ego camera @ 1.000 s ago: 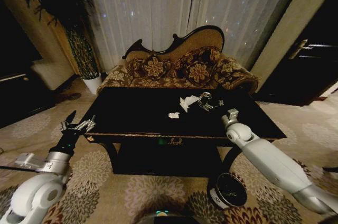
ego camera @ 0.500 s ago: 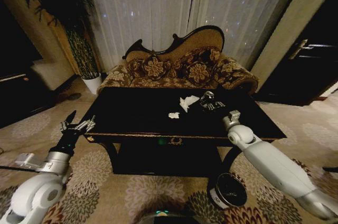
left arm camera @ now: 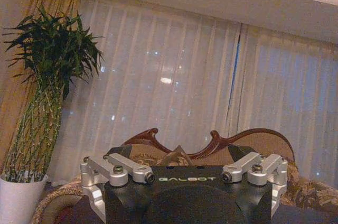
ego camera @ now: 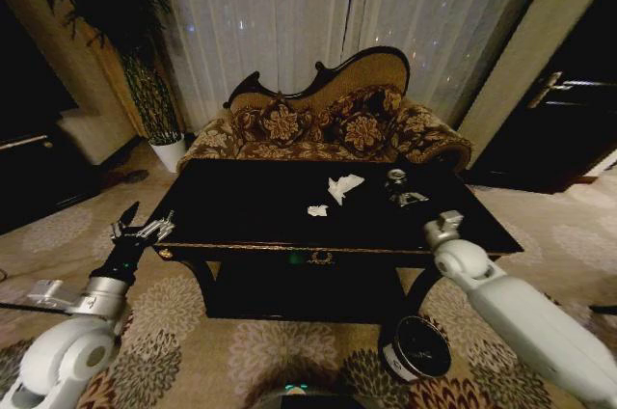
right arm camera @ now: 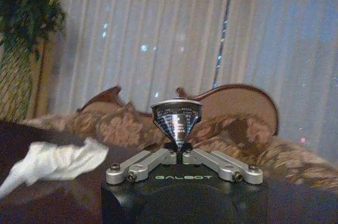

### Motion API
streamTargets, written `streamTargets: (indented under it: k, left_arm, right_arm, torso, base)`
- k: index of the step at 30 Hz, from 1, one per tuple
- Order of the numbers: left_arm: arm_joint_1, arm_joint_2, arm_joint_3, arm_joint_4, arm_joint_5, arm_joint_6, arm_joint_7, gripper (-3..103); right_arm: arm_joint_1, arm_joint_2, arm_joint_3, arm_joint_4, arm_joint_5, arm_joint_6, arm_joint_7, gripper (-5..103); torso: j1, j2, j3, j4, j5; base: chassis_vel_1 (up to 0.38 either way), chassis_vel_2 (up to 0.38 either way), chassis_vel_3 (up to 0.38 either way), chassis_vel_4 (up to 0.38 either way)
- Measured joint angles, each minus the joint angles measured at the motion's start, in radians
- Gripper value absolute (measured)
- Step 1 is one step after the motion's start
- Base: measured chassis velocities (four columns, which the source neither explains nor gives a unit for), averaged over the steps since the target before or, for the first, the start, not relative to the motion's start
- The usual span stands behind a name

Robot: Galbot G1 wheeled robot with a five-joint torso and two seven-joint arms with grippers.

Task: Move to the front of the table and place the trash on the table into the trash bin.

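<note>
The wide, glossy near-black wooden table (ego camera: 251, 206) with gold edge trim is standing on a floral-patterned carpet (ego camera: 183, 332), in front of an ornate floral sofa (ego camera: 333, 124) and sheer white curtains (ego camera: 280, 23). A tall potted plant (ego camera: 145, 52) is occupying the far left corner. On the tabletop, crumpled white paper scraps (ego camera: 342, 184) are lying near the middle, with a smaller scrap (ego camera: 317, 210) nearer. Just right of them, the right gripper (ego camera: 406, 198) is holding a small shiny-topped can (ego camera: 396, 177) above the tabletop. The left gripper (ego camera: 143, 230) is hovering released off the table's near left corner. The small dark cylindrical trash bin (ego camera: 416, 347) is standing on the carpet below the table's near right edge.
</note>
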Motion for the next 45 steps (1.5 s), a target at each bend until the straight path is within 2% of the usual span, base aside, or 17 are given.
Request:
streamTargets:
  k: [1,6,10,11,14,16,17,21,27,33,36,45]
  left_arm:
    - [0.000,0.000,0.000,0.000,0.000,0.000,0.000,100]
    - [0.000,0.000,0.000,0.000,0.000,0.000,0.000,100]
    - [0.000,0.000,0.000,0.000,0.000,0.000,0.000,100]
    - [0.000,0.000,0.000,0.000,0.000,0.000,0.000,100]
    - [0.000,0.000,0.000,0.000,0.000,0.000,0.000,100]
    - [0.000,0.000,0.000,0.000,0.000,0.000,0.000,100]
    - [0.000,0.000,0.000,0.000,0.000,0.000,0.000,100]
    - [0.000,0.000,0.000,0.000,0.000,0.000,0.000,100]
    - [0.000,0.000,0.000,0.000,0.000,0.000,0.000,100]
    - [0.000,0.000,0.000,0.000,0.000,0.000,0.000,100]
    - [0.000,0.000,0.000,0.000,0.000,0.000,0.000,100]
    - [0.000,0.000,0.000,0.000,0.000,0.000,0.000,100]
  right_arm:
    - [-0.067,-0.008,0.066,0.029,0.023,0.000,-0.001,0]
    - [-0.182,-0.017,0.169,0.061,0.045,0.014,-0.002,0]
    - [-0.338,0.007,0.296,0.080,0.042,0.079,-0.026,0]
    - [-0.338,0.007,0.296,0.080,0.042,0.079,-0.026,0]
    - [-0.415,0.036,0.376,0.095,0.042,0.097,-0.045,0]
    - [-0.543,0.089,0.481,0.119,0.047,0.133,-0.085,0]
    - [-0.543,0.089,0.481,0.119,0.047,0.133,-0.085,0]
    - [-0.710,0.185,0.605,0.178,0.085,0.166,-0.098,0]
    - [-0.769,0.268,0.637,0.160,0.065,0.217,-0.112,0]
    - [-0.781,0.319,0.632,0.089,0.047,0.261,-0.128,0]
    - [-0.771,0.351,0.599,0.012,0.006,0.303,-0.140,0]
    - [-0.722,0.407,0.511,-0.160,-0.060,0.361,-0.159,0]
  torso:
    - [0.000,0.000,0.000,-0.0001,0.0000]
    - [0.000,0.000,0.000,-0.0001,0.0001]
    - [0.000,0.000,0.000,0.0001,0.0003]
    - [0.000,0.000,0.000,0.0001,0.0003]
    - [0.000,0.000,0.000,0.0001,0.0004]
    - [0.000,0.000,0.000,0.0000,0.0003]
    - [0.000,0.000,0.000,0.0000,0.0003]
    - [0.000,0.000,0.000,-0.0003,0.0001]
    - [0.000,0.000,0.000,0.0000,0.0000]
    - [0.000,0.000,0.000,0.0000,0.0001]
    - [0.000,0.000,0.000,-0.0002,0.0001]
    - [0.000,0.000,0.000,0.0002,0.0002]
  base:
    - [0.000,0.000,0.000,0.000]
    - [0.000,0.000,0.000,0.000]
    - [0.000,0.000,0.000,0.000]
    - [0.000,0.000,0.000,0.000]
    - [0.000,0.000,0.000,0.000]
    - [0.000,0.000,0.000,0.000]
    - [0.000,0.000,0.000,0.000]
    - [0.000,0.000,0.000,0.000]
    - [0.000,0.000,0.000,0.000]
    - [0.000,0.000,0.000,0.000]
    - [0.000,0.000,0.000,0.000]
    - [0.000,0.000,0.000,0.000]
